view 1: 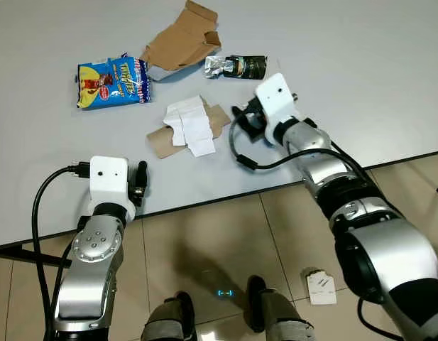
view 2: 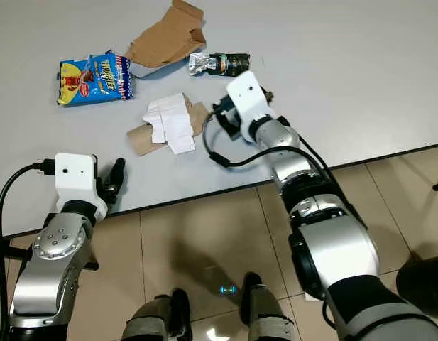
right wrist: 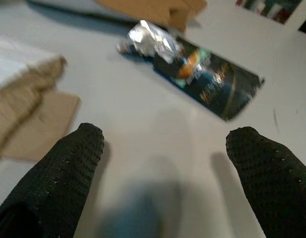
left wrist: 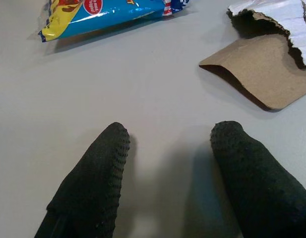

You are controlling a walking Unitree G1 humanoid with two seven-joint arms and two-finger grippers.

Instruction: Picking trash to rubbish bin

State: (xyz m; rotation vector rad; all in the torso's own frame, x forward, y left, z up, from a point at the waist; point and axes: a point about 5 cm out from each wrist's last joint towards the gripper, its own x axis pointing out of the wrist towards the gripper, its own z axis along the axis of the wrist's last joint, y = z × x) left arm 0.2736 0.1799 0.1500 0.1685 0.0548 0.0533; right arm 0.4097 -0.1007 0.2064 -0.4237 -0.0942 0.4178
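The right end effector point(right wrist: 162, 148), textured black fingers spread wide, hovers over the smooth grey surface point(view 1: 360, 85). Just ahead lies a crinkled dark foil pouch point(right wrist: 202, 74); flat brown cardboard point(right wrist: 38, 126) sits beside it. The left end effector point(left wrist: 167, 153) is also wide, near the glossy blue snack bag point(left wrist: 103, 12).

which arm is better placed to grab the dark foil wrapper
Right. The right end effector is open and aimed at the dark crumpled foil wrapper just ahead; the left end effector sits near the grey table's edge, far from it.
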